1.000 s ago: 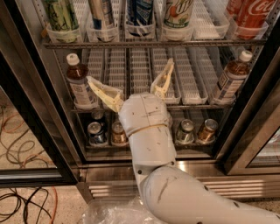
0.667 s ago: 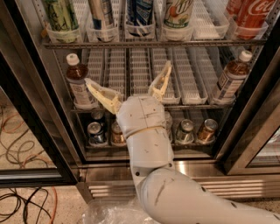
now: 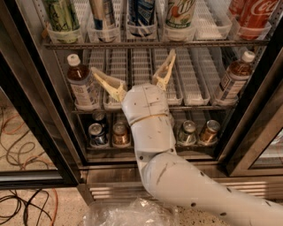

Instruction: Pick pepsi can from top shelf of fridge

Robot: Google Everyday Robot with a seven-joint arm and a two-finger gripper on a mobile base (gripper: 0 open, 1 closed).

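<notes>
Squarely ahead stands the fridge (image 3: 31, 114), its door open and three racks in view. A white arm (image 3: 152, 132) rises from the near right and ends at the gripper (image 3: 133, 61), which sits in front of the middle rack (image 3: 190, 81), below the top shelf (image 3: 212, 43). Its two tan fingers (image 3: 108, 84) are spread wide into a V. They hold nothing and touch no can or bottle. The left tip points up and left toward a brown bottle (image 3: 82, 86), and the right tip reaches just under the wire edge of the top shelf.

On that top shelf, upright in white lane trays, a row of cans runs left to right: a green can (image 3: 62, 15), a slim silver-and-blue can (image 3: 104, 15), the pepsi can (image 3: 141, 13), a white-and-green can (image 3: 180, 13) and, well apart at the far right, a red Coca-Cola can (image 3: 256, 15). The pepsi can stands near the middle of the row, above the gripper and a little to its right, its top cut off by the frame edge. A second brown bottle (image 3: 232, 79) stands at the right of the middle rack.
</notes>
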